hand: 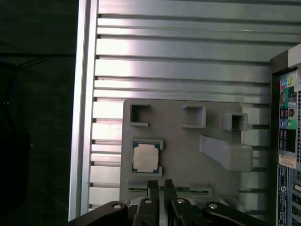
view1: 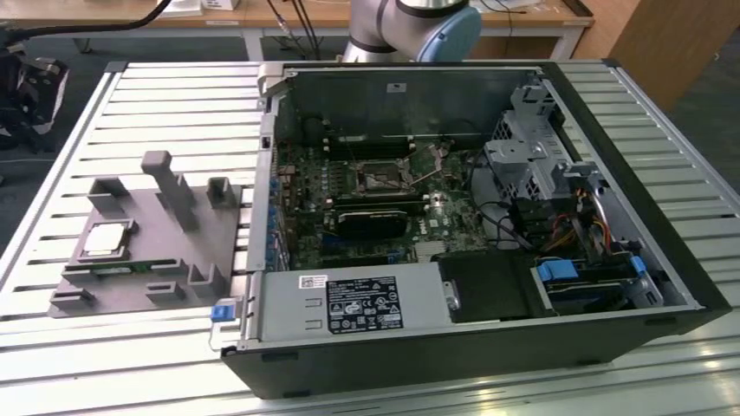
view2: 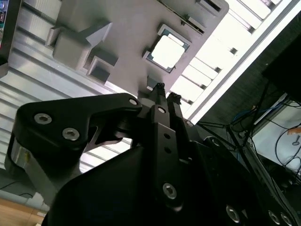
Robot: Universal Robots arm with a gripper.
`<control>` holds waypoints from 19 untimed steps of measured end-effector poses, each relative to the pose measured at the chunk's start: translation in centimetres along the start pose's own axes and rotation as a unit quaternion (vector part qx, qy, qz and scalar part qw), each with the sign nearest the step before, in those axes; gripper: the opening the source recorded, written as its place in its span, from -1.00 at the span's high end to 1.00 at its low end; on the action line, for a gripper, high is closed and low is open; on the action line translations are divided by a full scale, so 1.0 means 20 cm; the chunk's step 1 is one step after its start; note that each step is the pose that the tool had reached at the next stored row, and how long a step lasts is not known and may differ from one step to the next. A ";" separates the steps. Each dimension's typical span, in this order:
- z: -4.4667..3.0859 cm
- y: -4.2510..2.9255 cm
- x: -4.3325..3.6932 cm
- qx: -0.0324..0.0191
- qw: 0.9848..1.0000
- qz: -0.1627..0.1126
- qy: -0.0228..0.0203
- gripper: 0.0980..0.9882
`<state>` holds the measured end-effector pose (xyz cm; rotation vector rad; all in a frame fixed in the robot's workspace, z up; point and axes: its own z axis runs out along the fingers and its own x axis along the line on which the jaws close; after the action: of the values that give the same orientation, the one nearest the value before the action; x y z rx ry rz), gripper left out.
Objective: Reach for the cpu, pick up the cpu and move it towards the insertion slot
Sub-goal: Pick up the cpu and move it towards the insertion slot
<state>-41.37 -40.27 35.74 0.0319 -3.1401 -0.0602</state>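
1. cpu (view1: 106, 239) lies flat in a recess of the grey fixture (view1: 162, 247) on the slatted desk (view1: 173, 104), at 9 o'clock from the open computer case (view1: 347, 347) in the exterior view.
2. The insertion slot (view1: 379, 178) sits on the green board inside the case.
3. In both wrist views the pincer (hand: 160, 184) hangs near the cpu without touching it, its fingers closed together and gripping nothing.

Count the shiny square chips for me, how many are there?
1. The cpu lies flat in a pocket of the grey fixture, at the exterior view's left of the open computer case. Others could hide inside it.
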 end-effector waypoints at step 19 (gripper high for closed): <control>0.135 -0.059 0.004 -0.006 1.000 -0.001 0.000 -0.23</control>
<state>-41.44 -41.35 33.00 0.0348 -3.1398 -0.0792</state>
